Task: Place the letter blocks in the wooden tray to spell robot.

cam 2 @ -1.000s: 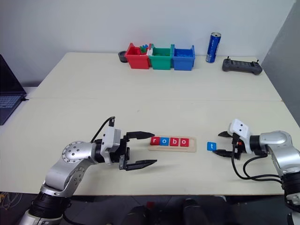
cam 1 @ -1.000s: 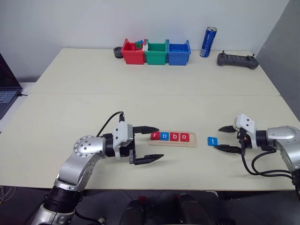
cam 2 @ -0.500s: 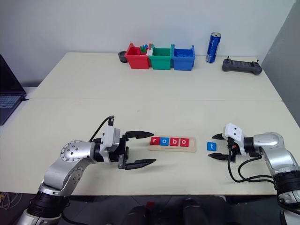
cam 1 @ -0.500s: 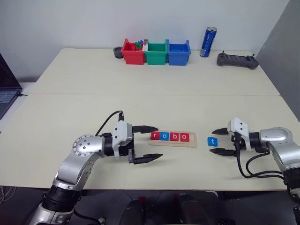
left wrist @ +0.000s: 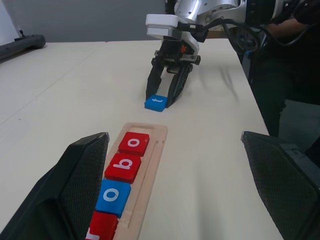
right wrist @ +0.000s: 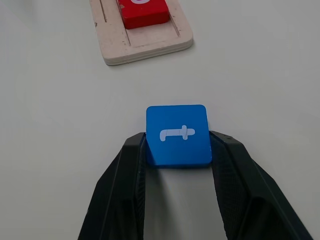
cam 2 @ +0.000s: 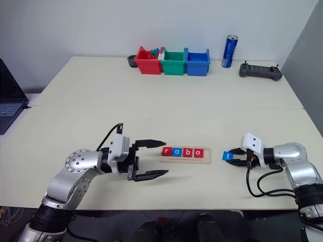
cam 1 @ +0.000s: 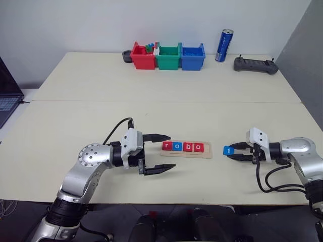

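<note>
The wooden tray [cam 1: 207,151] lies at the table's front middle. It holds several letter blocks, reading red r [cam 1: 167,146], blue o [cam 1: 176,146], red b [cam 1: 187,147] and red o [cam 1: 198,147]. Its right end slot is bare. Just right of the tray, the blue t block [right wrist: 177,135] sits between the fingers of my right gripper [cam 1: 231,152], which is shut on its two sides. My left gripper [cam 1: 170,151] stands wide open at the tray's left end, one finger behind it and one in front, holding nothing.
Red [cam 1: 143,56], green [cam 1: 167,57] and blue [cam 1: 192,56] bins line the table's far edge, with a blue can [cam 1: 224,45] and a dark controller [cam 1: 255,64] to their right. A laptop [cam 1: 7,98] sits at the far left.
My right gripper went from wide open around the t block to shut on it. The left arm has not moved.
</note>
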Robot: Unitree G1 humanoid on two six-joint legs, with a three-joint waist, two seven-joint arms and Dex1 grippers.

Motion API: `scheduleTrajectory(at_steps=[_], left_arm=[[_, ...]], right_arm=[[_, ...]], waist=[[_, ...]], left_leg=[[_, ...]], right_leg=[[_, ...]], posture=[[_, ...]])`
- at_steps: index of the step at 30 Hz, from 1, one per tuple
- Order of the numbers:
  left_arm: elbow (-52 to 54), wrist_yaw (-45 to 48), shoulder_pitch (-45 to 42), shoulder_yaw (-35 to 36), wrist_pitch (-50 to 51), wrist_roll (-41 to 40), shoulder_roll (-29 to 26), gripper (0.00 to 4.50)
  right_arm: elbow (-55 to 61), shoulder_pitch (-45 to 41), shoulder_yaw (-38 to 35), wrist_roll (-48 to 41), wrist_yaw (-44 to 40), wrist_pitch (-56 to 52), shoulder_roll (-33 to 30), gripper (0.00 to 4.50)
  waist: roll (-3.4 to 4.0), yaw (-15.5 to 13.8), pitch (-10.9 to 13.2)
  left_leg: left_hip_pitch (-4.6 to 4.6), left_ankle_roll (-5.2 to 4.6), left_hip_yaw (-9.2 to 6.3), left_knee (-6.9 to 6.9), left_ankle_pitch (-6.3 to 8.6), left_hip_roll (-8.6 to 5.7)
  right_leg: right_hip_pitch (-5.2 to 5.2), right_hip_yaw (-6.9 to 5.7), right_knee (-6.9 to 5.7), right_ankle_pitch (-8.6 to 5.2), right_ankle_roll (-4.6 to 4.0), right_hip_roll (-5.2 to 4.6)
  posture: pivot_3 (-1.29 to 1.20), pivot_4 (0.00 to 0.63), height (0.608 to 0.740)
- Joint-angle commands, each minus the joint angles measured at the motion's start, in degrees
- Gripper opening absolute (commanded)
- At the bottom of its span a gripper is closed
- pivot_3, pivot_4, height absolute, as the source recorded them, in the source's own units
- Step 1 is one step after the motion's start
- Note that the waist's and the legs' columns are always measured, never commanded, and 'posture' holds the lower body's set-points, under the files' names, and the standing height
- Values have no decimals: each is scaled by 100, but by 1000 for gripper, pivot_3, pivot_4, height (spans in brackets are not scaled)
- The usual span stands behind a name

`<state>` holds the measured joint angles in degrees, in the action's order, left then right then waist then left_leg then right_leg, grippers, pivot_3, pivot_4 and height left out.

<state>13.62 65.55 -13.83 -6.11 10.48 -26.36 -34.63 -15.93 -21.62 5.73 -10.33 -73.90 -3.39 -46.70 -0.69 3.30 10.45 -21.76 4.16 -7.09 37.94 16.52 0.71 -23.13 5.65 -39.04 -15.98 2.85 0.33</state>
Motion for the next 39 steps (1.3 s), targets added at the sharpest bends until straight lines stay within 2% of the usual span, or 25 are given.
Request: scheduleTrajectory(at_steps=[1, 6, 10, 20, 39], left_arm=[[80, 20, 78, 290, -116, -66, -131, 4500], [155, 31, 388, 506, -174, -76, -302, 4500], [354, -95, 752, 737, -156, -92, -411, 4500], [794, -383, 1111, 855, -25, -147, -423, 4500], [788, -430, 1002, 823, 49, -140, -412, 4500]], right_arm=[[680, -200, -8, -165, -179, -138, -49, 1458], [810, -572, 253, -78, -202, -316, 270, 1458], [376, -955, 521, 160, -230, -122, 489, 1458], [-444, -1211, 737, 455, -523, 517, 537, 1458], [-517, -1353, 813, 595, -511, 482, 727, 1458]], waist=[[3, 14, 1], [4, 12, 1], [6, -1, 4], [3, -21, 5], [4, 5, 5]], left_leg=[[0, 0, 0, 0, 0, 0], [2, 0, -1, 0, 0, 2], [0, 0, -2, 0, 0, 0], [-1, 0, -2, -1, 0, -7], [1, 0, -2, -1, 0, -6]], right_leg=[[-1, 1, -1, 0, 0, 0], [-1, -1, -2, 0, 0, 1], [-2, -3, 0, 0, 0, -3], [-2, -9, 0, 0, 0, -17], [-2, -10, -2, 0, -1, -16]], posture=[[0, 150, 740], [0, 150, 740], [0, 150, 740], [0, 150, 740], [0, 150, 740]])
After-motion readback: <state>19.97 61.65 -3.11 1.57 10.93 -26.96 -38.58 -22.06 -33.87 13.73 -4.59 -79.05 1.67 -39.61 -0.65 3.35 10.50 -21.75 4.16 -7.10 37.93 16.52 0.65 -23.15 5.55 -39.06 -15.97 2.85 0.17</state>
